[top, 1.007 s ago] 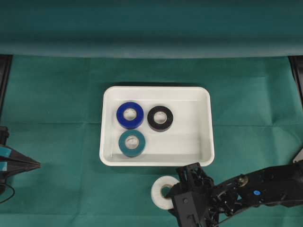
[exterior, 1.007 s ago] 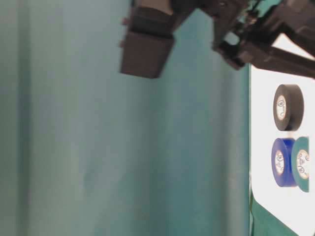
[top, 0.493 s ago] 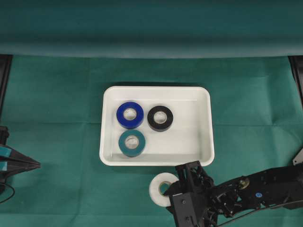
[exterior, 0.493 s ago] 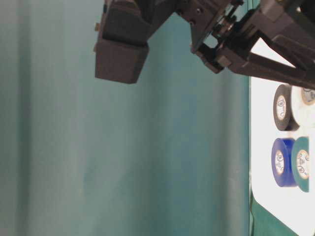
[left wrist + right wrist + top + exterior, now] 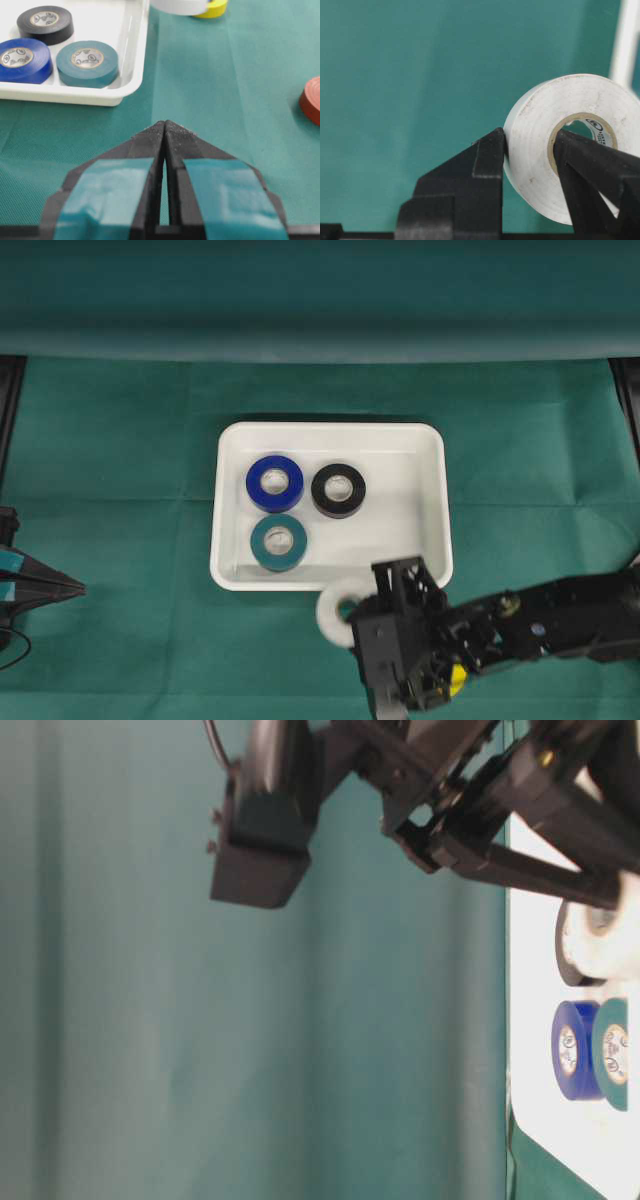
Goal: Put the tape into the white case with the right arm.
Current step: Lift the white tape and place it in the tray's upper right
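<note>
Right end effector (image 5: pixel 530 150) pinching white tape (image 5: pixel 338 608), overlapping white case (image 5: pixel 433 502) near rim

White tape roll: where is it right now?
The white tape roll is pinched in the right gripper, one finger through its core. In the overhead view it overlaps the white case at its near rim, just right of the teal roll.

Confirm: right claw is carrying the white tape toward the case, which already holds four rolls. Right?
One thing is off: the white case holds three rolls, blue, black and teal, not four. The overhead view shows it. The right claw does grip the white tape near the case's edge.
</note>
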Controlling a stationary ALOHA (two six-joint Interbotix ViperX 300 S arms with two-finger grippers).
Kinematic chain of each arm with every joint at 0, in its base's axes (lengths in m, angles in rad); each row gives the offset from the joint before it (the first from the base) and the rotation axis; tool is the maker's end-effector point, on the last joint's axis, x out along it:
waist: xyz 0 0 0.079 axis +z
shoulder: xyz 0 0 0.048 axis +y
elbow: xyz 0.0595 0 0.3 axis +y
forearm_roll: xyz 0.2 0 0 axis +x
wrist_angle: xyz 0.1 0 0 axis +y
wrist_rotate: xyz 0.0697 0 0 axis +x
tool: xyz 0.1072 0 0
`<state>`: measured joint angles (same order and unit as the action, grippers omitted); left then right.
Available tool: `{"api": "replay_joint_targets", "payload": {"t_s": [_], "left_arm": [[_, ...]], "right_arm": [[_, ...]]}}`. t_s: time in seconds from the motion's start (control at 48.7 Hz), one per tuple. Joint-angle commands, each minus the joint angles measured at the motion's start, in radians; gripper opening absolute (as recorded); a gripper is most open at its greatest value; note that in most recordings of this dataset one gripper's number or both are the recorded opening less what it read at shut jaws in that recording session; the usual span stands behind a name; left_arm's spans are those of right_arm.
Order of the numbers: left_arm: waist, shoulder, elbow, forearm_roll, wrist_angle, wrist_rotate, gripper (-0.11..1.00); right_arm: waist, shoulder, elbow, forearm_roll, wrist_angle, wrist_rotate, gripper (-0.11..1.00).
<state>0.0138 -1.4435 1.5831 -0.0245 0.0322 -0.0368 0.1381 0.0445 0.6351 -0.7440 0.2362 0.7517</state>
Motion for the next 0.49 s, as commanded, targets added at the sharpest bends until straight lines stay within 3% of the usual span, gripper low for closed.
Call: {"api": "replay_joint_targets", "payload": {"t_s": [0.0,0.472], "left_arm": [[0.0,0.008,-0.012,0.0,-0.006,0.002,0.0],[0.002,0.008,-0.012,0.0,-0.006,0.002,0.0]], "right_arm": [[-0.035,-0.046,-0.023,-0.012,0.0,-0.002,0.02],[-0.265,-0.06,-0.014,-0.067,-0.006,-0.003,0.02]]}}
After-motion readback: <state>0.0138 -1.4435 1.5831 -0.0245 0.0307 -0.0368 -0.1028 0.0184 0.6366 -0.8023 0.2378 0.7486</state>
